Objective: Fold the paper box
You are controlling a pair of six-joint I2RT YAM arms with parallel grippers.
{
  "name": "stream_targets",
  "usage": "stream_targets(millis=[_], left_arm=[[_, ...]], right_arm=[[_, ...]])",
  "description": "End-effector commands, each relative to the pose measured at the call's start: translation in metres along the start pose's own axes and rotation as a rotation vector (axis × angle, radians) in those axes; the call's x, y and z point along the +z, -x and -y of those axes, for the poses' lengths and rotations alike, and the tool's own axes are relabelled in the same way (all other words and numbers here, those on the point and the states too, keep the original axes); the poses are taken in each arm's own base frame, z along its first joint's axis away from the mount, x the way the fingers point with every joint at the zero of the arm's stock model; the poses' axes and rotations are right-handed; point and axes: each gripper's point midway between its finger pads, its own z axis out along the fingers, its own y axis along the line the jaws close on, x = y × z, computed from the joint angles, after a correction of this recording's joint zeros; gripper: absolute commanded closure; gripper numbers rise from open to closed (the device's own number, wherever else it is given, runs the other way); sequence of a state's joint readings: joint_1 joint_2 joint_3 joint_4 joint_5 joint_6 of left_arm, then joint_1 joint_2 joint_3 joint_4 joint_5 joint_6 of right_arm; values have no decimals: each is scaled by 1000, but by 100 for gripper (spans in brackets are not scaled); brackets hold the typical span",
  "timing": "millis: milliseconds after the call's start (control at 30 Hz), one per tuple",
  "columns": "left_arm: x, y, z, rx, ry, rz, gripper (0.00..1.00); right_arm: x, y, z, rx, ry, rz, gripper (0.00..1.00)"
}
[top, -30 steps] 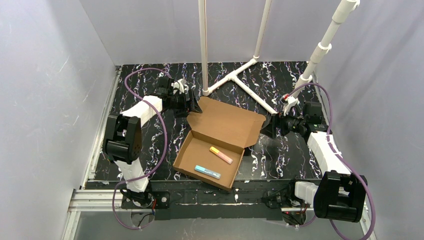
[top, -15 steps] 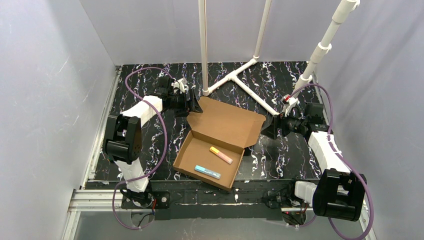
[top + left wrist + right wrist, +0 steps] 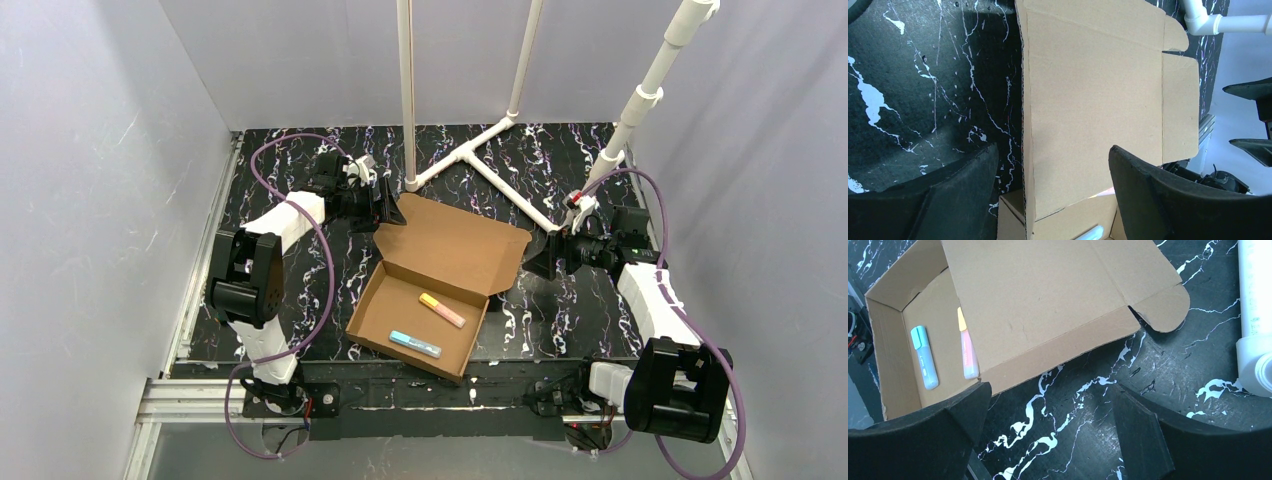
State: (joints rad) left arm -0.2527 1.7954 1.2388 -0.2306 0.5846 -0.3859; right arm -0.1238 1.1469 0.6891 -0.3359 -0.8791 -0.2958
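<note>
- Roughly midway, we judge: the paper box (image 3: 440, 283) has its tray walls standing, but its lid lies laid back flat toward the far side, not yet brought over.
- Left of the box's far-left corner, the left gripper (image 3: 385, 205) sits just beside the lid edge with fingers spread; its wrist view shows the lid edge running between the two pads, nothing pinched.
- Box itself lies mid-table (image 3: 300, 180), skewed, tray toward the arm bases and lid toward the white pipe frame (image 3: 470, 150) behind it.
- Inside the tray we count two markers: a blue marker (image 3: 414, 344) nearer the front wall, and an orange-and-pink marker (image 3: 442, 310) closer to the lid hinge. They lie apart, not touching.
- At the lid's right end, the rounded corner tab (image 3: 1164, 310) and the side flap lie unfolded on the table.
- Right of the box's right lid corner, the right gripper (image 3: 533, 260) hangs close by, fingers released and wide, holding nothing; whether it touches the cardboard we cannot tell.
- Left to do, in our judgement: swing the lid over the tray, fold the flaps, tuck the tabs.
- Count: one box, two markers, two grippers, one pipe frame.
</note>
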Motion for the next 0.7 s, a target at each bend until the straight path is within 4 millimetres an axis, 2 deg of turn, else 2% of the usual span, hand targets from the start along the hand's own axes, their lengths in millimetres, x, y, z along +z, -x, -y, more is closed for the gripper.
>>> stream_targets(millis=[0, 300, 467, 667], left_arm=[[-9, 4, 13, 39, -33, 21, 21], [-28, 21, 25, 113, -17, 67, 13], [-18, 26, 21, 93, -9, 39, 14], [-1, 22, 6, 44, 36, -29, 16]], right_arm=[[-3, 2, -6, -36, 22, 22, 2], [-5, 7, -9, -50, 20, 30, 2], [-6, 8, -8, -53, 14, 31, 2], [-6, 10, -10, -50, 24, 32, 2]])
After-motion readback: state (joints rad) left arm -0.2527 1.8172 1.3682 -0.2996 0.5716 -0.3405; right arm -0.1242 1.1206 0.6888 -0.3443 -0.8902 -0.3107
